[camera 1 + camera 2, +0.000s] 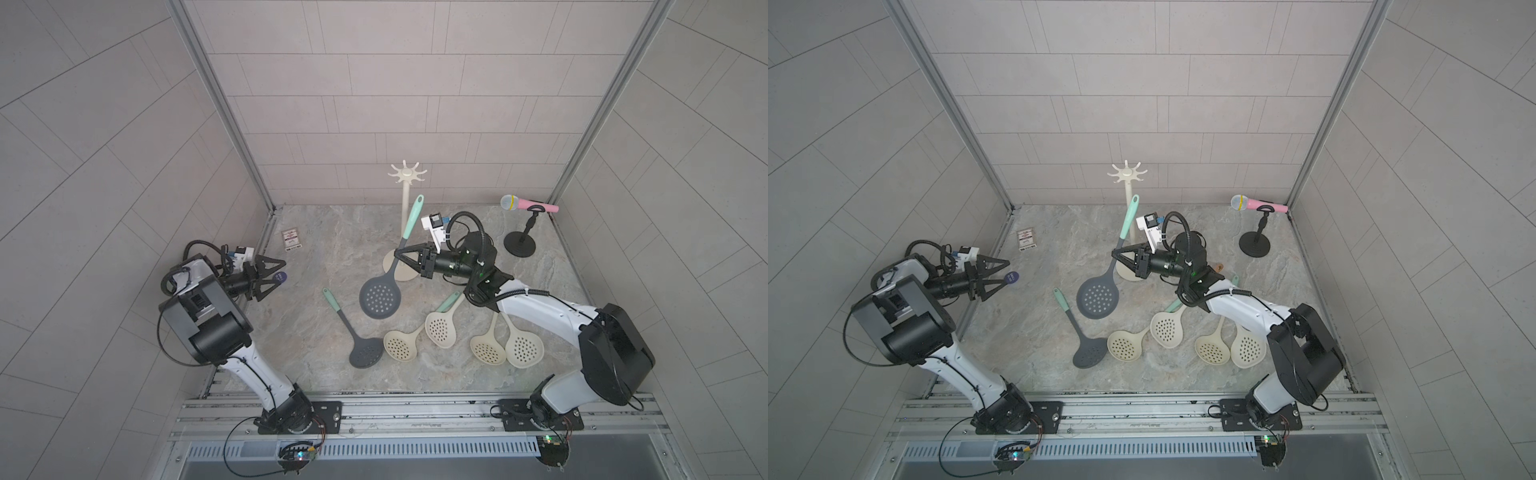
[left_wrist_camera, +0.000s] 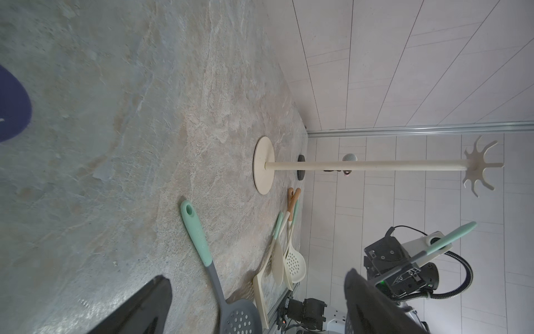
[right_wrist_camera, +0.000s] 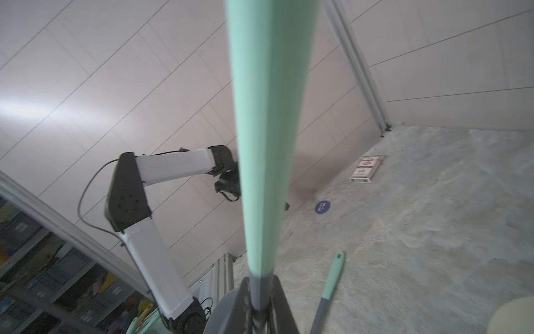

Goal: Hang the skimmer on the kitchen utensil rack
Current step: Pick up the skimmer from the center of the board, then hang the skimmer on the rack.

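Carry step, I judge: my right gripper (image 1: 399,258) clamps the skimmer (image 1: 380,298) by its shaft, clear of the desk (image 1: 316,257) — tip just short of the kitchen utensil rack (image 1: 407,172) crown at 12 o'clock. Left gripper (image 1: 281,274) wide apart, empty. Next: raise, seat the handle eye on 1 hook.

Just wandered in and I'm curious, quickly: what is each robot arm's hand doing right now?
Left gripper: open, holding nothing.
Right gripper: closed on the handle of the grey skimmer.

- Small box (image 3: 366,169) on the desk (image 3: 433,231): red-and-white printed label, lettering too small to read.
- Round purple sticker (image 3: 322,207) on the desk: white lettering, illegible.
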You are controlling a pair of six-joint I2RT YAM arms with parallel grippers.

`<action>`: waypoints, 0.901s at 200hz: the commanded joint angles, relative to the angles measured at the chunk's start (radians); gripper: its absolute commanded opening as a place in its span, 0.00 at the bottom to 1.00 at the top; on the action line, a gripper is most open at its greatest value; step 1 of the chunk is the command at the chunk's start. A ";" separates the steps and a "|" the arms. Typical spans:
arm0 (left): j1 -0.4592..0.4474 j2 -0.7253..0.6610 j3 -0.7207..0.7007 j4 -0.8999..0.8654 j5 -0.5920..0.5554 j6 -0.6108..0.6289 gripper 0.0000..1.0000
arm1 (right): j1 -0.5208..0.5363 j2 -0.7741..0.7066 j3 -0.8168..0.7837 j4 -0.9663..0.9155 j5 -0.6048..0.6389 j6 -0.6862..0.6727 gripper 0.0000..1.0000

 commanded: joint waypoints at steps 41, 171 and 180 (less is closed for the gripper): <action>0.026 0.136 0.075 -0.505 0.117 0.652 1.00 | -0.030 0.128 0.084 0.400 -0.210 0.325 0.00; -0.010 -0.360 -0.221 0.379 -0.354 -0.077 1.00 | -0.043 0.208 0.095 0.582 -0.221 0.445 0.00; -0.022 -0.445 -0.283 0.477 -0.413 -0.123 1.00 | -0.042 0.210 0.096 0.580 -0.223 0.445 0.00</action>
